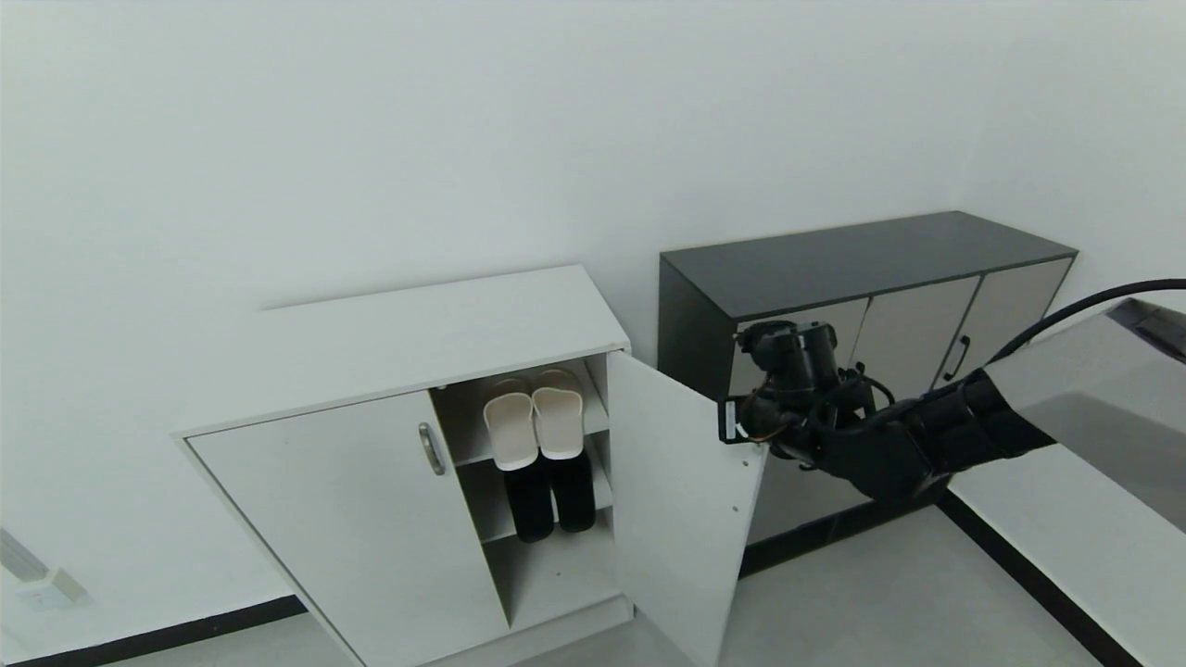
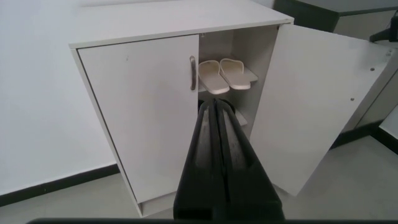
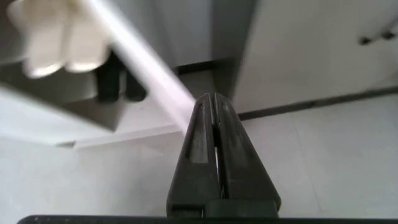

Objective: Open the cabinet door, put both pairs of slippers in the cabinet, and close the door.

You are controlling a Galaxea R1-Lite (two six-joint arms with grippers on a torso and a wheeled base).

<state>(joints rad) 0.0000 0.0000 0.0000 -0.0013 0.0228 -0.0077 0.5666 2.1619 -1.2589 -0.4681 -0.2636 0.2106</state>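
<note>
Grey floor (image 1: 880,602), white wall (image 1: 371,139) — left pincer (image 2: 214,107) and right pincer (image 3: 214,99) pressed together (empty).

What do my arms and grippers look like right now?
The right arm is black, jointed, with a black cable arcing off it and a small white tag at the wrist. Both the left gripper and right gripper have black, tapered, wedge-shaped fingers.
</note>
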